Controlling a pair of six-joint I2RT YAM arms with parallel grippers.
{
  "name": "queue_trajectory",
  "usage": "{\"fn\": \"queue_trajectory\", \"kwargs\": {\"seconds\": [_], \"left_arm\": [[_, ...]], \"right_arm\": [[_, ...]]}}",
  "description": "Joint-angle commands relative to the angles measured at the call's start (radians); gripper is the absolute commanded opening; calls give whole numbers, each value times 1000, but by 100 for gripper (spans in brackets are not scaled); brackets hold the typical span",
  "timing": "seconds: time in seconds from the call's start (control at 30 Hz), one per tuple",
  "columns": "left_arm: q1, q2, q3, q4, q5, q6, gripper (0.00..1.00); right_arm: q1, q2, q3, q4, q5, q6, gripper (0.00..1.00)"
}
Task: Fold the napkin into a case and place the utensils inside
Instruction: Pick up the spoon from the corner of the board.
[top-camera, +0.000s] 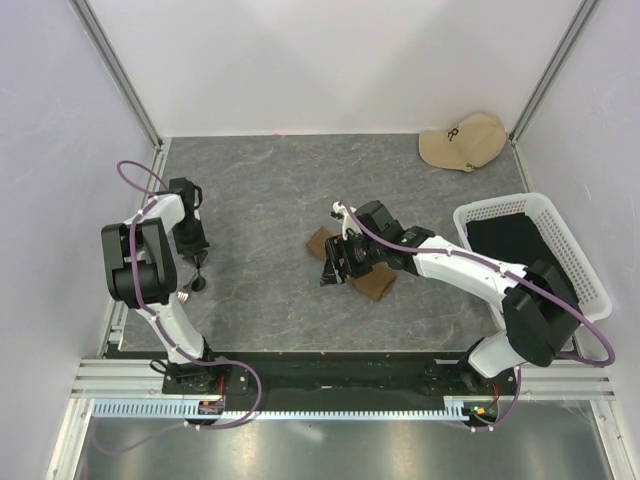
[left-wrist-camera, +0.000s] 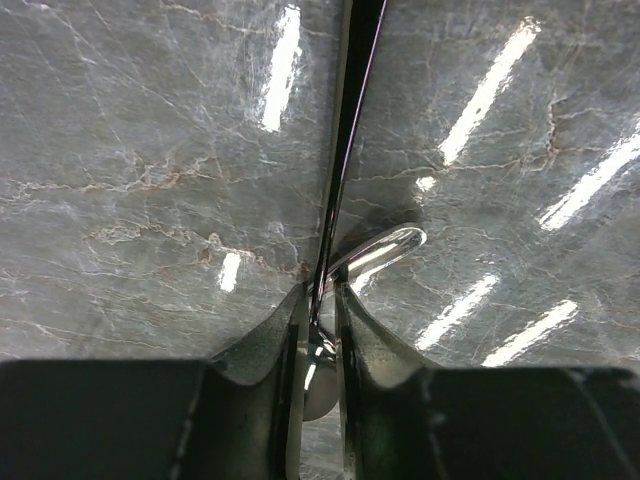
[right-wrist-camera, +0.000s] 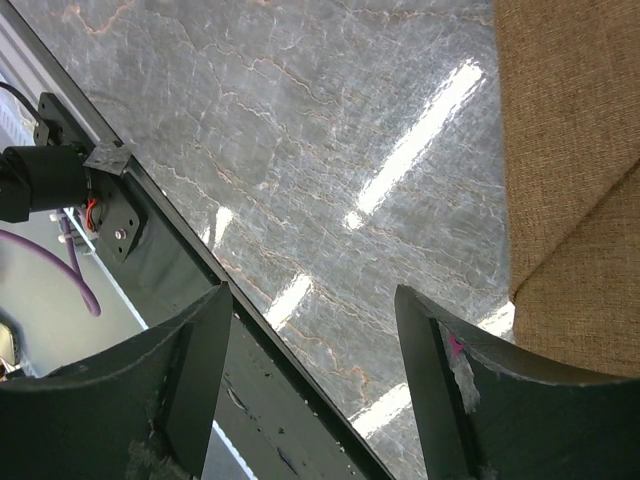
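While left end effector (left-wrist-camera: 320, 296) pinches one utensil (left-wrist-camera: 342, 140) | right end effector (right-wrist-camera: 312, 300) wide | one napkin (right-wrist-camera: 570, 150)

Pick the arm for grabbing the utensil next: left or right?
Left. The left end effector sits over the utensil, fingers close on either side of its handle. The right end effector is open beside the folded napkin, mid-table, away from the utensil.
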Motion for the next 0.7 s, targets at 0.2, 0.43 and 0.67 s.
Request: {"fn": "queue_trajectory", "kwargs": {"seconds": [0.2,0.43,0.67], "left_arm": [[3,14,3,31,147,-61,7],[2,-172,-42,-8,187,-294,2],[-52,-435,-144,1,261,-552,2]], "right_arm": [[-7,-15,3,8,0,-6,74],[-5,23,5,16,32,16,73],[55,71,41,53,72,71,72]]}}
